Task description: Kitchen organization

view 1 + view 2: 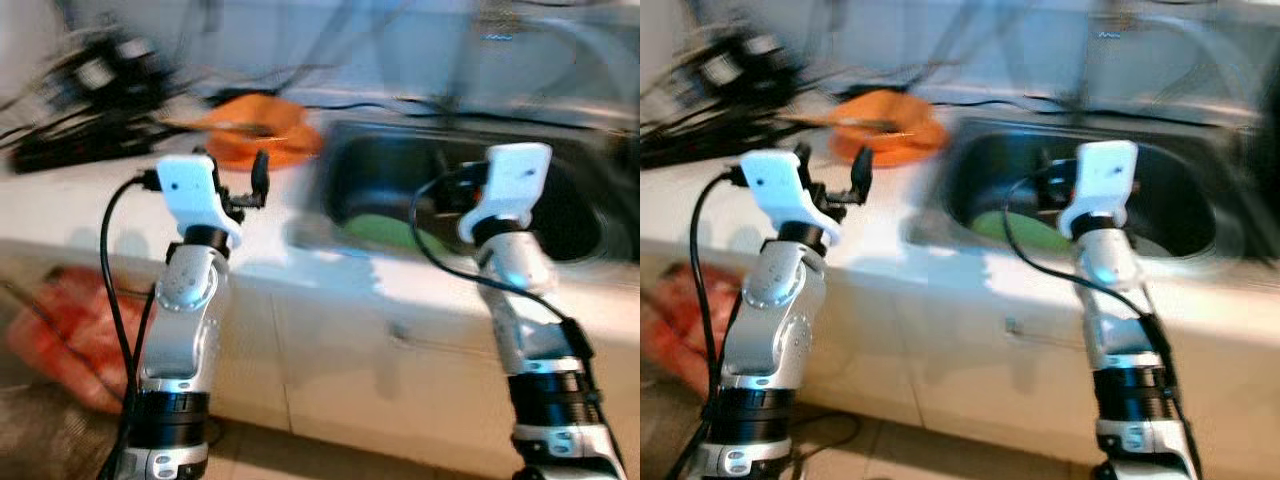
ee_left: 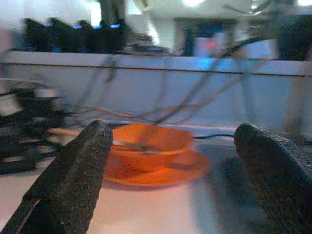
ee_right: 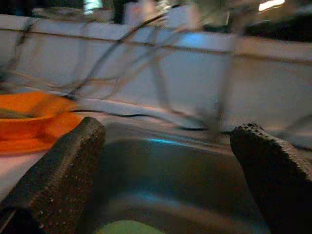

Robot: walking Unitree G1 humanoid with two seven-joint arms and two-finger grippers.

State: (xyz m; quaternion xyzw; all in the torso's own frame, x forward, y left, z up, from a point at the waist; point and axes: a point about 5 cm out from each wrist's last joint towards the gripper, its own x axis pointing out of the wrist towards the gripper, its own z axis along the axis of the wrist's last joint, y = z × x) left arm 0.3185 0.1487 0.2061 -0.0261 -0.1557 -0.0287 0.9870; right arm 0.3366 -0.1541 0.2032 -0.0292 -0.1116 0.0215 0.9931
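Cables and dark gear (image 1: 90,90): heaped at the far left of the white table (image 1: 60,205), blurred.
Red cloth-like mass (image 1: 65,330): against the cabinet front below the table's front edge, left side; too blurred to name.
Left hand (image 1: 235,180): arm raised, forearm upright before the table edge, wrist bent forward over the table; fingers (image 2: 73,180) spread wide, holding nothing.
Orange bowl (image 2: 148,146): on an orange plate (image 2: 161,173), near the sink's left rim, ahead of the left hand; a utensil lies in it.
Sink (image 1: 400,160): dark steel basin set in the table; a green item (image 1: 385,230) lies on its floor.
Right hand (image 3: 168,180): arm raised likewise, wrist over the sink's front rim; fingers (image 3: 63,175) wide apart, empty.
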